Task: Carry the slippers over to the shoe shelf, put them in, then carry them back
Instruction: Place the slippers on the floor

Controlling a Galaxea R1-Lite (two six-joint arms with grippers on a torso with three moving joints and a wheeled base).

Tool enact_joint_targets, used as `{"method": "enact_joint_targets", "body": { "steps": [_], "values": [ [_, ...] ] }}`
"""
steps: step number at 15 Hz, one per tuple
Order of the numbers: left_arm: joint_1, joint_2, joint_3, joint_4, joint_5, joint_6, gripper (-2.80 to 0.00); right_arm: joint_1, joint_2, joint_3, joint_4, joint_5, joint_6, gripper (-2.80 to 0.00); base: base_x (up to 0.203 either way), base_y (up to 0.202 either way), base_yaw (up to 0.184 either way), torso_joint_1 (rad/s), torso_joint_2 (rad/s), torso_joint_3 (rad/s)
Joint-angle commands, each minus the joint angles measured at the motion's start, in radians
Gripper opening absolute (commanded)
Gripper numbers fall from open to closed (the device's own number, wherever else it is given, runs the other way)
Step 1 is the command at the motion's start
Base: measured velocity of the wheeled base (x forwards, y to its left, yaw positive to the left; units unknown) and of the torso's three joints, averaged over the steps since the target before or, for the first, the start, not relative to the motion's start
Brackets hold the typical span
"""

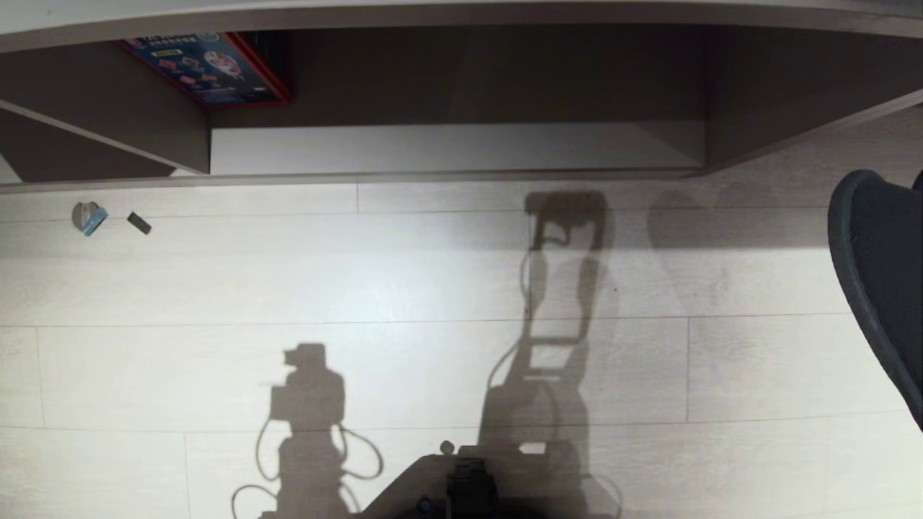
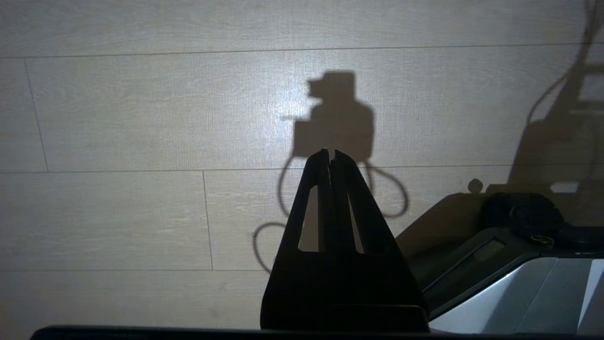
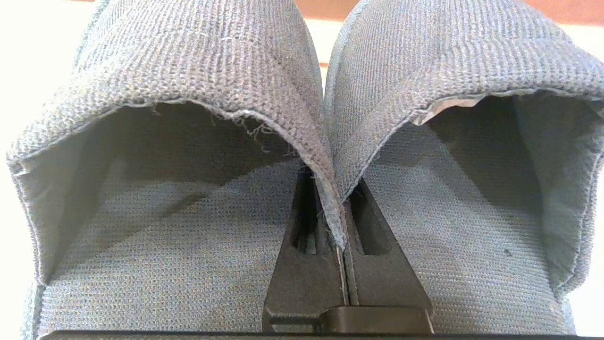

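My right gripper [image 3: 340, 222] is shut on the slippers, pinching the inner edges of both wide grey knit straps together. The left slipper [image 3: 188, 71] and the right slipper [image 3: 448, 61] hang side by side and fill the right wrist view; the fingertips are hidden under the straps. In the head view one dark slipper [image 1: 880, 274] shows at the right edge, above the floor. The shoe shelf [image 1: 454, 148] runs along the top, its wide compartment with a pale base board straight ahead. My left gripper [image 2: 330, 153] is shut and holds nothing, hanging over the pale wood floor.
A red-and-blue box [image 1: 209, 68] lies in the shelf's wide compartment, beside the upright panel [image 1: 195, 115]. Two small bits of litter [image 1: 89, 217] [image 1: 139, 223] lie on the floor at the left. My base [image 1: 469, 483] shows at the bottom edge.
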Motion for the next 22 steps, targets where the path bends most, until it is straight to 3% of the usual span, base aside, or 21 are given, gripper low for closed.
{"method": "enact_joint_targets", "body": {
  "steps": [1,3,7,8,11,12,16,22],
  "values": [
    [0.000,0.000,0.000,0.000,0.000,0.000,-2.80,-0.042,-0.050,0.023,-0.004,0.048,-0.005,-2.80,0.000,0.000,0.000,-0.002,0.01,0.202],
    [0.000,0.000,0.000,0.000,0.000,0.000,-2.80,-0.057,-0.142,0.082,-0.001,0.114,-0.011,-2.80,0.000,0.000,0.000,0.000,0.00,0.207],
    [0.000,0.000,0.000,0.000,0.000,0.000,-2.80,-0.067,-0.262,0.209,0.004,0.135,-0.013,-2.80,0.000,0.000,0.000,-0.001,0.00,0.204],
    [0.000,0.000,0.000,0.000,0.000,0.000,-2.80,-0.067,-0.292,0.217,0.053,0.136,-0.013,-2.80,0.000,0.000,0.000,-0.001,0.00,0.203],
    [0.000,0.000,0.000,0.000,0.000,0.000,-2.80,-0.068,-0.463,0.217,0.362,0.131,-0.018,-2.80,0.000,0.000,0.000,0.000,0.00,0.202],
    [0.000,0.000,0.000,0.000,0.000,0.000,-2.80,-0.068,-0.497,0.217,0.445,0.102,-0.022,-2.80,0.000,0.000,0.000,-0.006,0.01,0.212],
    [0.000,0.000,0.000,0.000,0.000,0.000,-2.80,-0.068,-0.548,0.217,0.552,-0.077,-0.054,-2.80,0.000,0.000,0.000,0.004,0.00,0.202],
    [0.000,0.000,0.000,0.000,0.000,0.000,-2.80,-0.066,-0.545,0.216,0.588,-0.083,-0.034,-2.80,0.000,0.000,0.000,0.002,0.00,0.204]
  ]
}}
